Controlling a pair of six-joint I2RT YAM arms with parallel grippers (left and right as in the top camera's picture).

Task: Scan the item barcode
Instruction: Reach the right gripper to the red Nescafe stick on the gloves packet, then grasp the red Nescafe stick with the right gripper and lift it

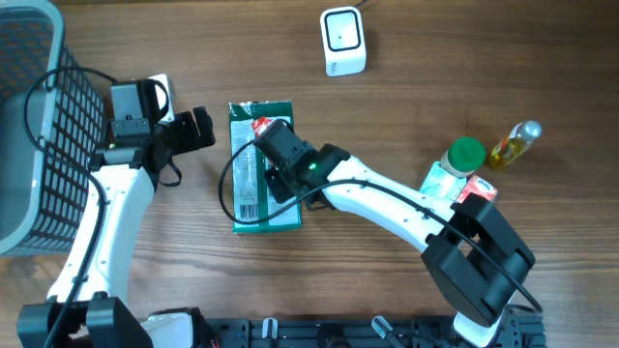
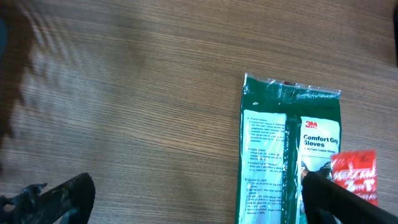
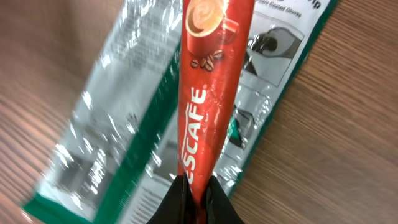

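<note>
Right tool point(image 3: 196, 194) tight on red Nescafe sachet point(image 3: 206, 93) above green glove packet point(image 3: 118, 143); left tool point(image 1: 198, 128) wide apart, empty.

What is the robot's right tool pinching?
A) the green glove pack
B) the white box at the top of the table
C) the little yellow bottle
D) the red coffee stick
D: in the right wrist view, the right tool is shut on the bottom end of the red coffee stick, and the green glove pack only lies behind it.
</note>
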